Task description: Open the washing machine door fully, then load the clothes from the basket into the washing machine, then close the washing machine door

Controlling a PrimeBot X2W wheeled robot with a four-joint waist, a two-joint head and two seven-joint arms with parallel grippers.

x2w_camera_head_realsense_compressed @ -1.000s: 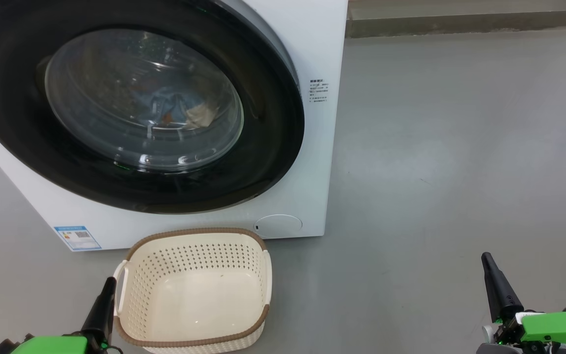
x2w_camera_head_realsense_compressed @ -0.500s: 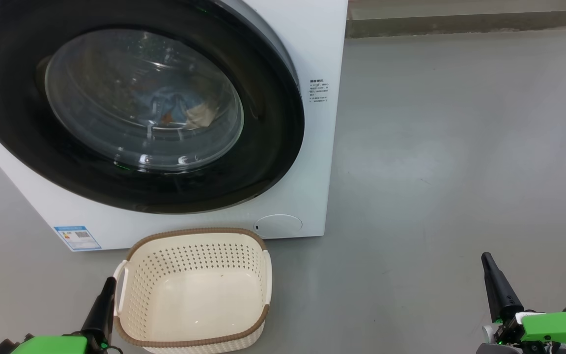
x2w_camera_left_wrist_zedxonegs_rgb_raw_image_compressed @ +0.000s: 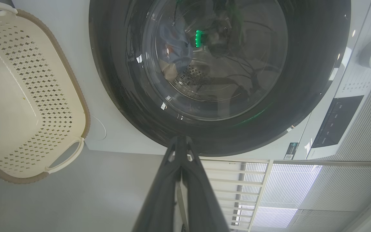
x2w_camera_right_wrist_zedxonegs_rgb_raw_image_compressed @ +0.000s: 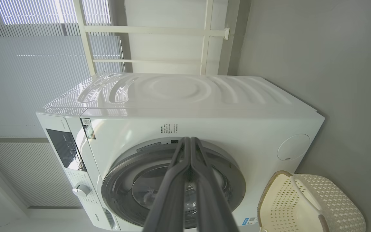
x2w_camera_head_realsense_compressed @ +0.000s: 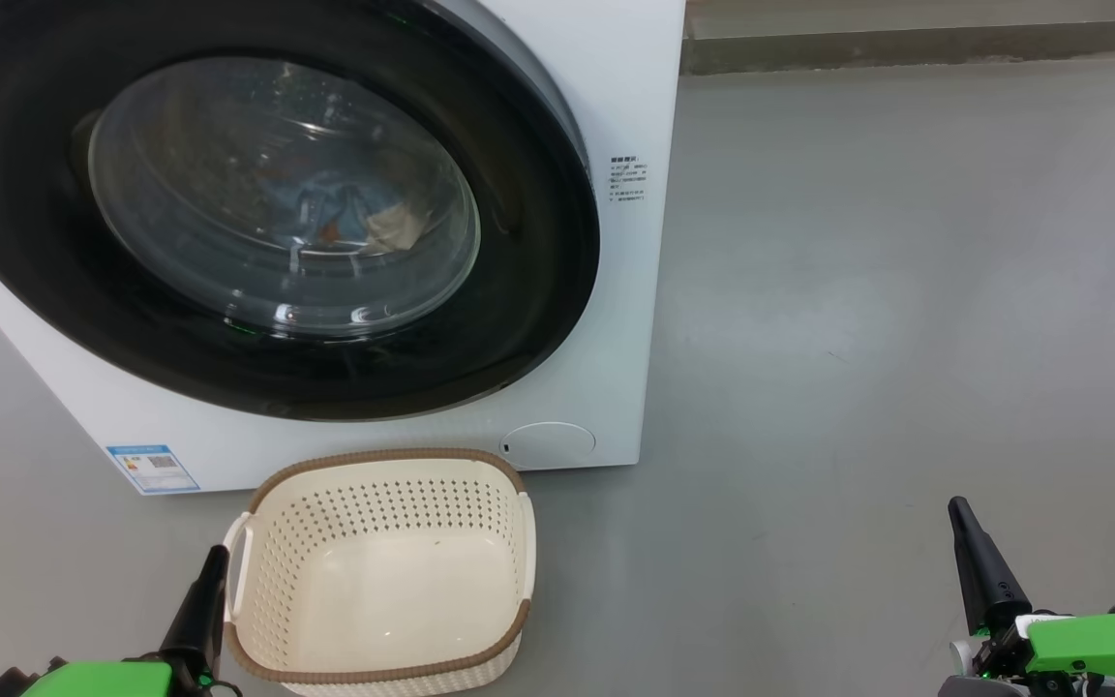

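The grey floor [x2w_camera_head_realsense_compressed: 858, 339] bears the washing machine [x2w_camera_head_realsense_compressed: 630, 97], standing ahead of the left gripper [x2w_camera_head_realsense_compressed: 217, 557], and the basket [x2w_camera_head_realsense_compressed: 383, 455], just right of that gripper and well left of the right gripper [x2w_camera_head_realsense_compressed: 959, 513].

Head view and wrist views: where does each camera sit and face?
Head view: head, looking down at washing machine door and basket; left end effector, right end effector at bottom corners.
Left wrist view: left wrist, facing the door along its shut end effector.
Right wrist view: right wrist, facing the washing machine along its shut end effector.
Shared: door and basket in all.
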